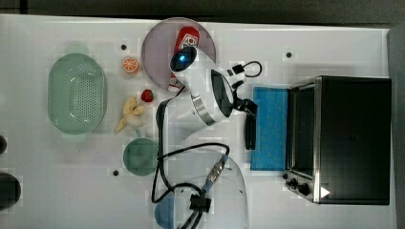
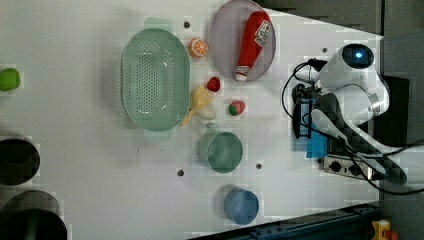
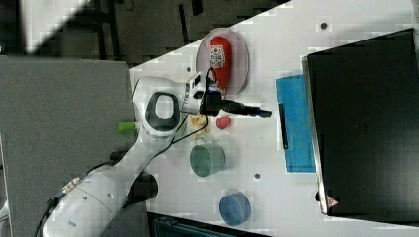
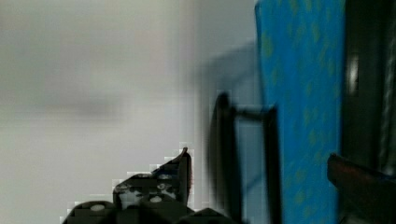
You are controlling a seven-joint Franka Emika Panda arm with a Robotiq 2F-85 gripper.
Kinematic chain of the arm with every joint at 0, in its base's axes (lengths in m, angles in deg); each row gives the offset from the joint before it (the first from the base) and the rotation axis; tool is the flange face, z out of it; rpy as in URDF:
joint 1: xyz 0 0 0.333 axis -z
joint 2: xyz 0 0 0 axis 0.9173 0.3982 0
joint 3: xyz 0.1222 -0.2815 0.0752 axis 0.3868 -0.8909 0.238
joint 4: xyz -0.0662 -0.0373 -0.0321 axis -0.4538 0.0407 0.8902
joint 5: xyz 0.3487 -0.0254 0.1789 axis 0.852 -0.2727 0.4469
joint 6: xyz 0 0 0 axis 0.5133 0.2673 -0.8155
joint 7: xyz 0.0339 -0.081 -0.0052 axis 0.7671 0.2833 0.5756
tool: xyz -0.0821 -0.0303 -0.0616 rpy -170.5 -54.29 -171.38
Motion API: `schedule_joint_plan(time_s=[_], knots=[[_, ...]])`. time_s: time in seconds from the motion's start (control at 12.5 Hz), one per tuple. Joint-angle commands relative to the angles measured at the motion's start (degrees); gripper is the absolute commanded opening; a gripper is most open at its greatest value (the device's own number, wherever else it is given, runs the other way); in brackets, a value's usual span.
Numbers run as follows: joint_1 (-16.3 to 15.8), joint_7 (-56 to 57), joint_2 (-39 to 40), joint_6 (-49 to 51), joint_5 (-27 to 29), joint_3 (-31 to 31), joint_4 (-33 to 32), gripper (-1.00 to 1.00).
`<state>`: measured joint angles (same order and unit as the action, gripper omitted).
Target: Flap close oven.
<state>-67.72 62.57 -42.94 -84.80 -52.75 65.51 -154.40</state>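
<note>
Beside the oven door, gripper open.

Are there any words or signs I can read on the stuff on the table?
No words can be read.
Red ketchup bottle: it has a white label, too blurred to read.
Oven: a small red triangle warning sign on its top near a corner, symbol too small to tell.
Oven knobs: no readable markings.

Bare white surface lies open around the pincer, while the oven and its lowered blue door block the far side.
</note>
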Motion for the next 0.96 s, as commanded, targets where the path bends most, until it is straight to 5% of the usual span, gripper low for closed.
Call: schedule_joint_plan(time_s=[0.08,0.32,0.96], knots=[[-1.96,2.80,4.06,-0.48,-7.30,-0.08,5.75,1.00],[-2.86,1.03,9.38,1.71,-16.34,-0.40,9.43,1.00],[-5.72,-15.32,20.03,13.94,-28.95,-0.40,15.42,1.00]])
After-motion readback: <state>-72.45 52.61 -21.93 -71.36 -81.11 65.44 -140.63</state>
